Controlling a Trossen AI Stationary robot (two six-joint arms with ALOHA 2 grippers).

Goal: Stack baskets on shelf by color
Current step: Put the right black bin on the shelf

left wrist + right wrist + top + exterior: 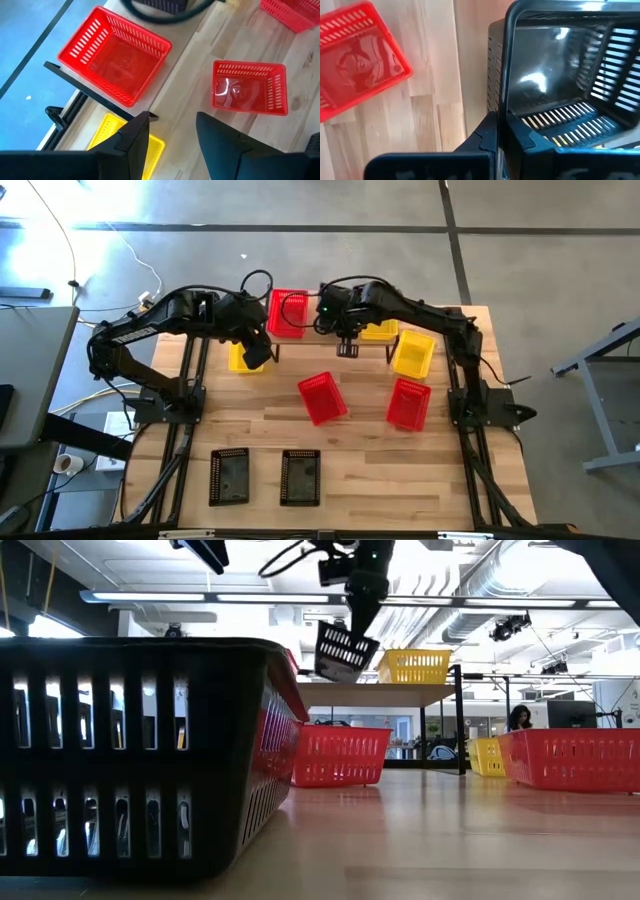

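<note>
A black basket [345,652] is pinched by its rim in the right gripper [501,131] and held tilted in the air above the shelf [385,693], between the red basket [287,312] and the yellow basket [413,666] standing on it. The left gripper [170,131] is held spread and empty over the shelf's left end, above another yellow basket [244,358]. On the table [360,480] are found two more red baskets, a yellow one [413,353] and two black ones.
</note>
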